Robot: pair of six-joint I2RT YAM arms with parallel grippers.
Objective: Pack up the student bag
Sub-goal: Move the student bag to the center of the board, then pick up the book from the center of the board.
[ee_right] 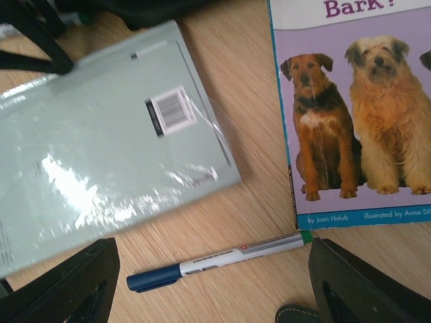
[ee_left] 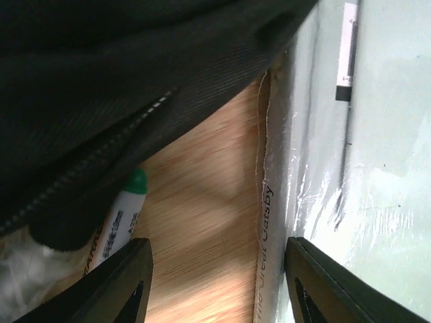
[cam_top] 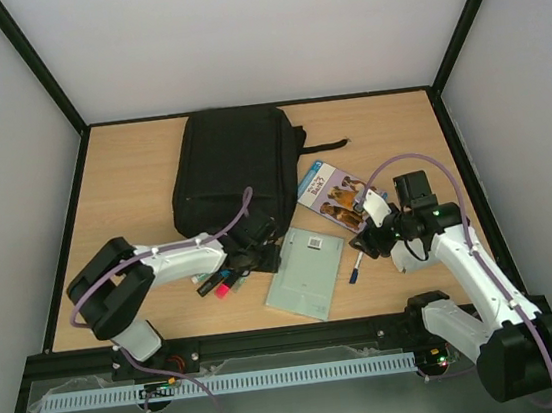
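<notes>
The student bag (cam_top: 231,167) lies flat at the far centre of the tabletop (cam_top: 132,184); I expect that closing the left jaws beside its near edge could snag bag fabric or the spine of the Great Gatsby paperback (ee_left: 363,168) instead of the green-capped marker (ee_left: 124,215). Those jaws stand released and wide, gripping nothing, with bare wood between them. The right jaws hang equally wide and empty above the blue-capped pen (ee_right: 215,259), which could roll away if they descend off-centre.

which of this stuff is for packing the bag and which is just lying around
Job: bag, green book, dog book, pen, markers, likely to pack.
Not the job: purple cable, white rail, both rig parts.
</notes>
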